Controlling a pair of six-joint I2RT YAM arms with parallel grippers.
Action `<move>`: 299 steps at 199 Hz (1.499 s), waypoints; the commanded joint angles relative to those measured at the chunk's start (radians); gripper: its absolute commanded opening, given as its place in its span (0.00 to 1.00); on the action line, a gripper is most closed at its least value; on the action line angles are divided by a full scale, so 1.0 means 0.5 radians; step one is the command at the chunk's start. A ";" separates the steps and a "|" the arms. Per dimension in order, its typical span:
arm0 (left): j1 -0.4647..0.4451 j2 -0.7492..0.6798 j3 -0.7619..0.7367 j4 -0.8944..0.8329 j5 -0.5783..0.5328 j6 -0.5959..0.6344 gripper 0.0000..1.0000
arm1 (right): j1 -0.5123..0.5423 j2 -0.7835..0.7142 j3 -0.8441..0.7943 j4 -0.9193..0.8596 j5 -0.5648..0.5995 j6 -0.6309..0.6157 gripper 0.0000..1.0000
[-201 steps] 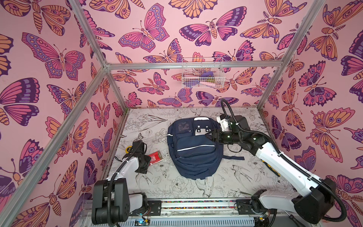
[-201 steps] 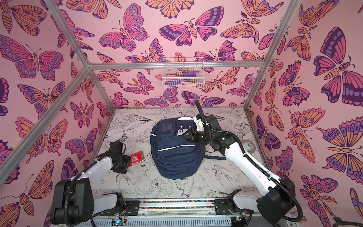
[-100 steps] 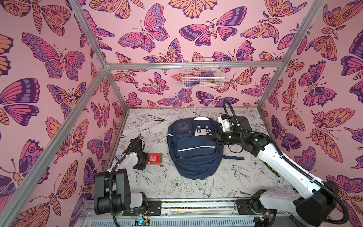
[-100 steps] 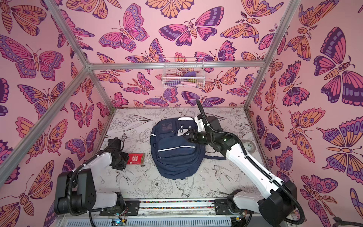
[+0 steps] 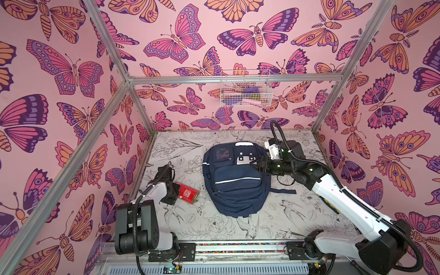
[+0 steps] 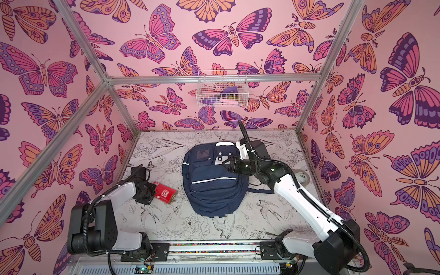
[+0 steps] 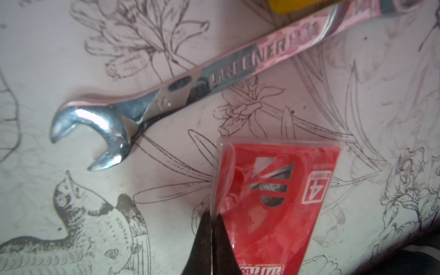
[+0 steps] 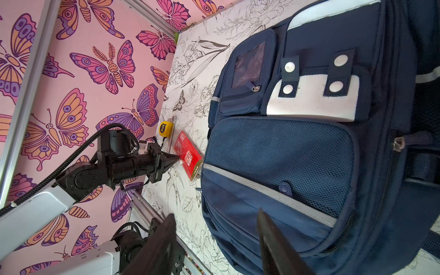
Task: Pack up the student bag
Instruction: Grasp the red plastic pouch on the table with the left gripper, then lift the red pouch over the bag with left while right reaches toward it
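Shut with the left gripper (image 7: 211,220) on the clear edge of a red packet (image 7: 273,190), at the left of the desk (image 5: 285,214). To its right, just beside the packet: the student bag (image 5: 235,181), flat in the middle, long axis near to far, top at the far end. Hovering over the bag's far right part with the right gripper (image 5: 256,164), jaws apart, empty, the nearer arm. Navy fabric, white reflective stripes, mesh front pocket, white patch with snap tabs. No compartment seen open; likely a zip to pull first.

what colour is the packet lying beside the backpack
The packet is red with white markings; the left wrist view shows it best.
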 commanded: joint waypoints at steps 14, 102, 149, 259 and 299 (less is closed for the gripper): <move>0.009 -0.168 0.064 -0.008 0.100 0.023 0.00 | -0.013 0.007 0.057 -0.029 0.002 0.024 0.56; -0.240 -0.800 -0.060 0.636 0.248 -0.665 0.00 | 0.258 0.335 0.344 0.096 -0.126 0.080 0.62; -0.582 -0.802 -0.004 0.953 0.224 -0.994 0.00 | 0.430 0.473 0.314 0.420 -0.125 0.188 0.64; -0.914 -0.726 -0.021 1.217 0.288 -1.286 0.00 | 0.430 0.602 0.230 0.740 0.073 0.232 0.51; -0.945 -0.700 -0.031 1.224 0.296 -1.260 0.00 | 0.432 0.653 0.295 0.704 0.090 0.194 0.33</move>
